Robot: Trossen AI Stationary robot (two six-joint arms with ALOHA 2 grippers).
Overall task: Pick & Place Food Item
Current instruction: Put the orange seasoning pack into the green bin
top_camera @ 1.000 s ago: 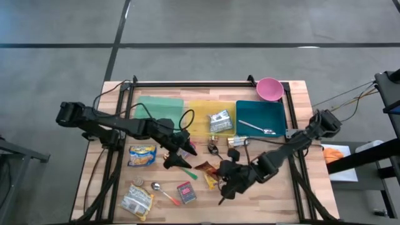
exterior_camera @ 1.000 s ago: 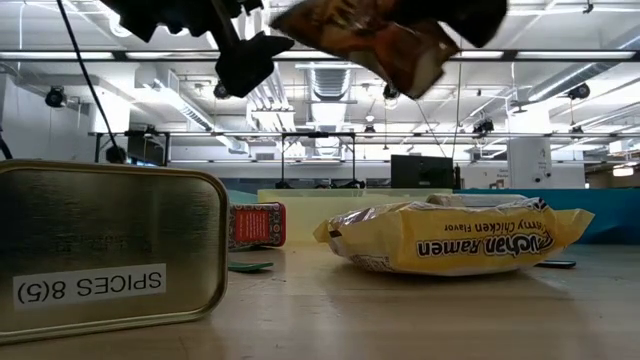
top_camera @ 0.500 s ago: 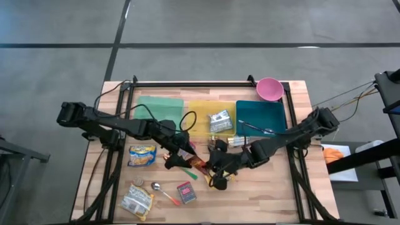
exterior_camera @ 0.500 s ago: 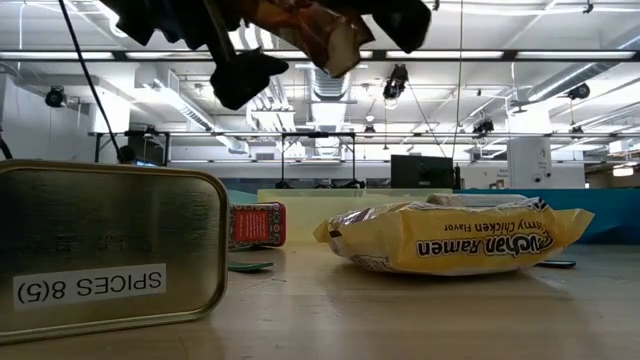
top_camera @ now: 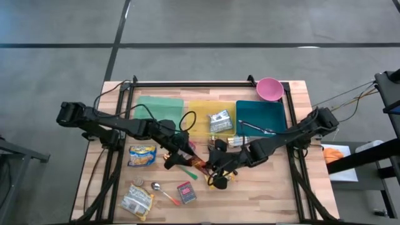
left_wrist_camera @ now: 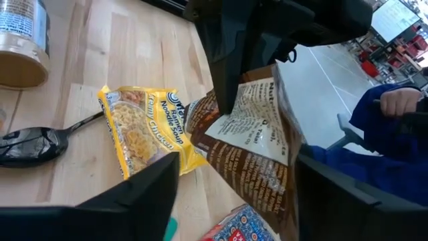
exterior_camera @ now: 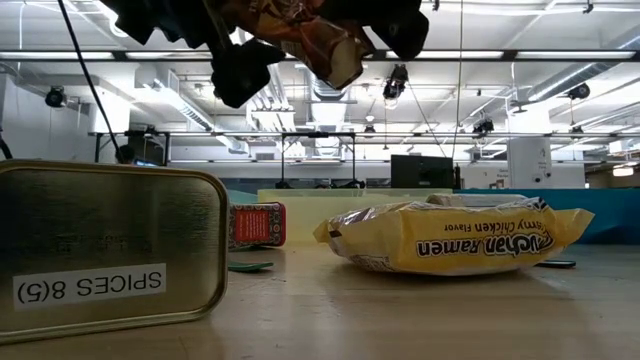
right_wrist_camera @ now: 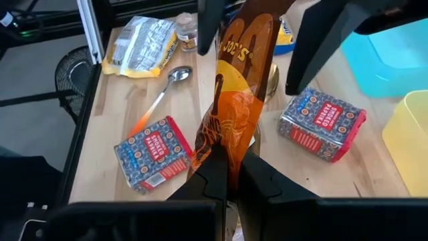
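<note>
A brown and orange snack packet [right_wrist_camera: 231,94] hangs in the air above the middle of the table, with my right gripper [right_wrist_camera: 231,157] shut on it. My right gripper [top_camera: 212,167] comes in from the table's right. My left gripper [left_wrist_camera: 237,161] is open. Its two fingers stand on either side of the packet's other end [left_wrist_camera: 254,134]. I cannot tell whether they touch it. My left gripper [top_camera: 187,157] reaches in from the table's left. In the low view the packet [exterior_camera: 315,40] hangs high above the tabletop. My right gripper pinches one end of the snack packet [right_wrist_camera: 224,144] between its two fingers. The fingers come from the table's right and slant downward. The packet sticks out ahead of them toward my left gripper, lifted clear of the table.
Under the packet lie a yellow ramen packet [left_wrist_camera: 144,130] and a black spoon [left_wrist_camera: 33,144]. A red and blue box [right_wrist_camera: 150,154] [right_wrist_camera: 321,124], an orange-handled spoon [right_wrist_camera: 160,94] and a silver bag [right_wrist_camera: 140,43] lie nearer the front, and a second such box farther back. Green [top_camera: 159,106], yellow [top_camera: 203,112] and teal [top_camera: 275,119] trays and a pink bowl [top_camera: 269,89] stand at the back.
My right gripper has carried the snack packet toward the table's left and a little toward its far edge, up to my left gripper. The packet's free end now stands between the left fingers. It has stayed clear of the table throughout.
</note>
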